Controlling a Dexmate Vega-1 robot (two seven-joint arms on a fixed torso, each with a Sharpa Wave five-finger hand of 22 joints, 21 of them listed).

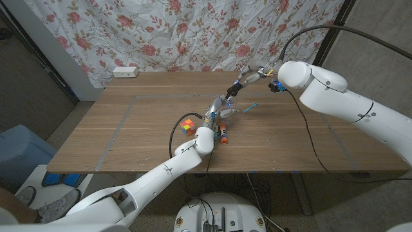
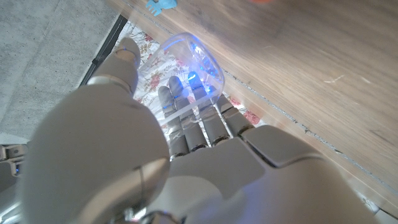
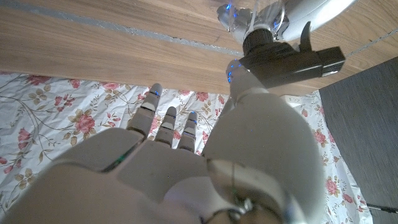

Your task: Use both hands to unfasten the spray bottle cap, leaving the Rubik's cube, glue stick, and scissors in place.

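Left hand [image 2: 186, 155]: grasping the clear spray bottle [image 2: 186, 68], fingers wrapped round its body in the left wrist view. In the head view the left hand [image 1: 212, 114] holds the spray bottle [image 1: 219, 108] up off the bench [image 1: 129, 129], leaning toward the right hand.

Right hand [image 1: 248, 77]: released, fingers spread and closed on nothing in the right wrist view (right hand [image 3: 174, 168]). It hangs above and beyond the left hand, near the bottle's upper end but apart from it. The cap itself is too small and too hidden among the fingers to make out, so whether it is already loosened cannot be told.

Outward from the left hand: the Rubik's cube [image 1: 187, 125] lies just beside its wrist on the robot's left; a small orange and black item, probably the glue stick [image 1: 223, 133], lies close by the wrist on the other side; the blue-handled scissors [image 1: 246, 108] lie on the bench between and below the two hands.

Risks, as judged: the bottle wall is smooth and clear, so a twist from the right hand could spin the whole bottle in the left grasp rather than free the cap. The left forearm sits close over the cube and glue stick; any lowering or sweep would shift them. A freed cap could drop onto the scissors.

Markings: no brand, label or writing is legible on any item.
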